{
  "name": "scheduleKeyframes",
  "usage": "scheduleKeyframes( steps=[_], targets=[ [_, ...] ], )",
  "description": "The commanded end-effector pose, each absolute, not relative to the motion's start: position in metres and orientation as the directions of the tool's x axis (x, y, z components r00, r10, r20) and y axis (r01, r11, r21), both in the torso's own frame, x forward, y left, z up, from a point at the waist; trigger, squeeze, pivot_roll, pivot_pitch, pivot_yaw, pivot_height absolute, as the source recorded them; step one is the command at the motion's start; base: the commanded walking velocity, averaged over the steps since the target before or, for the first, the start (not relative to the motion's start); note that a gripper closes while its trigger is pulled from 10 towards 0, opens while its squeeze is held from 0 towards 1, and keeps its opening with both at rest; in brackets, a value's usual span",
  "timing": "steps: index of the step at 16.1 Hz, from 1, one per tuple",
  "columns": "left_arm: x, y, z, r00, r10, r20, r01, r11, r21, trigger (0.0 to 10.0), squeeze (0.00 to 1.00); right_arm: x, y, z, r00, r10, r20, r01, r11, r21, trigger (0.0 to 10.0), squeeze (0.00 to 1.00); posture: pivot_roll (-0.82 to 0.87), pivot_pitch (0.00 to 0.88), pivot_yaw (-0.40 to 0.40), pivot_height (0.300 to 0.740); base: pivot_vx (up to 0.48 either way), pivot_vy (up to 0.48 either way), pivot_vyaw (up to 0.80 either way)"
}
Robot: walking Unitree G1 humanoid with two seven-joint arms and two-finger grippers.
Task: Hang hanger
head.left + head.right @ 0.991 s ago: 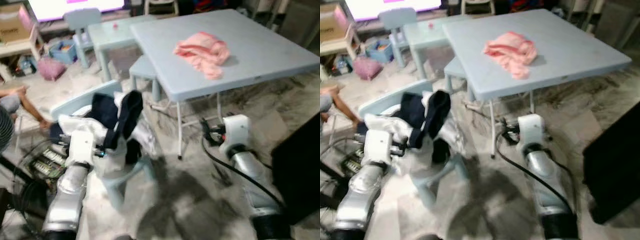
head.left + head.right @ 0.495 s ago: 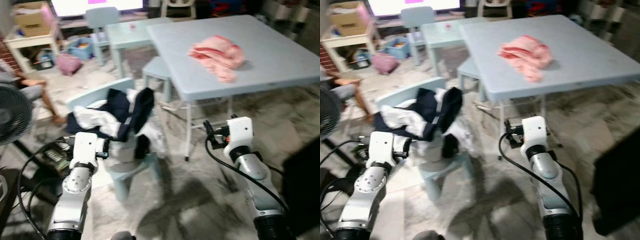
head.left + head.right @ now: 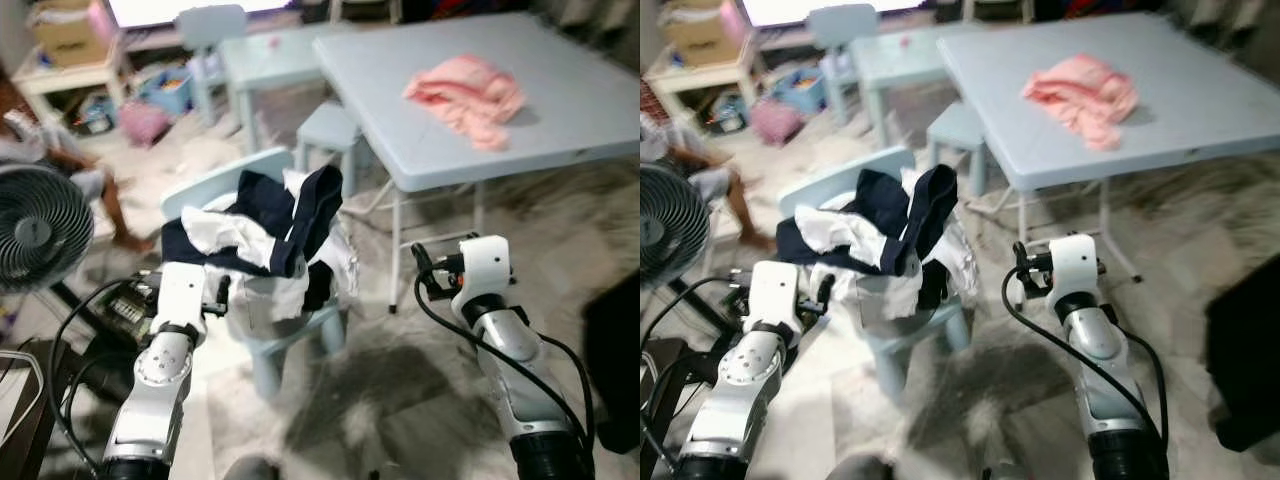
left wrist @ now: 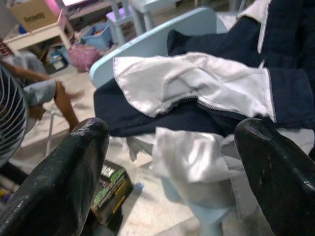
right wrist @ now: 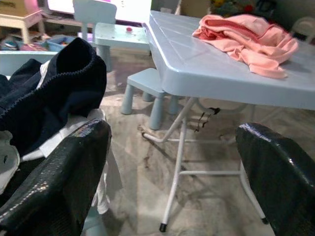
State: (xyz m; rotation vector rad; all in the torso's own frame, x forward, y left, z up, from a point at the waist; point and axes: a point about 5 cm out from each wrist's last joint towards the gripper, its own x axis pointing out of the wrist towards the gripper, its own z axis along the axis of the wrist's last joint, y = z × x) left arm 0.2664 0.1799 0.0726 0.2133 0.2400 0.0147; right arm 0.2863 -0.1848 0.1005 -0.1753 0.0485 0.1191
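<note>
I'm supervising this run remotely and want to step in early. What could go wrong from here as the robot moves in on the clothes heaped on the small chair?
Three risks, all guesses:

1. The clothes pile is tangled navy and white layers with no hanger visible, so the open left gripper may grab cloth and drag the heap off the chair.
2. Cables lie on the floor by the left arm and could snag.
3. A person sits near the fan, close to the left arm's side.
</note>
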Motion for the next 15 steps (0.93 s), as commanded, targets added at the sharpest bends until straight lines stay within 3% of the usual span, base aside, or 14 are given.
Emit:
scheduleKeyframes(
  steps=[1, 4, 15],
  targets=[
    [0.2652, 0.1875, 0.0758, 0.973, 0.053, -0.223, -0.003, 0.976, 0.218, 10.0, 0.00, 0.2891, -0.1788, 0.1064, 0.991, 0.130, -0.034, -0.134, 0.979, -0.154, 10.0, 0.00, 0.00, 0.022, 0.013, 0.740, 0.000, 0.000, 0.00],
    [0.2650, 0.1866, 0.0763, 0.975, 0.037, -0.217, 0.007, 0.981, 0.196, 10.0, 0.00, 0.2897, -0.1797, 0.1069, 0.991, 0.127, -0.033, -0.131, 0.979, -0.159, 10.0, 0.00, 0.00, 0.019, 0.013, 0.740, 0.086, 0.000, 0.00],
    [0.2643, 0.1811, 0.0749, 0.975, -0.003, -0.221, 0.041, 0.985, 0.168, 10.0, 0.00, 0.2899, -0.1823, 0.1070, 0.993, 0.116, -0.031, -0.119, 0.979, -0.166, 10.0, 0.00, -0.01, 0.016, 0.013, 0.740, 0.331, 0.000, 0.00]
  ],
)
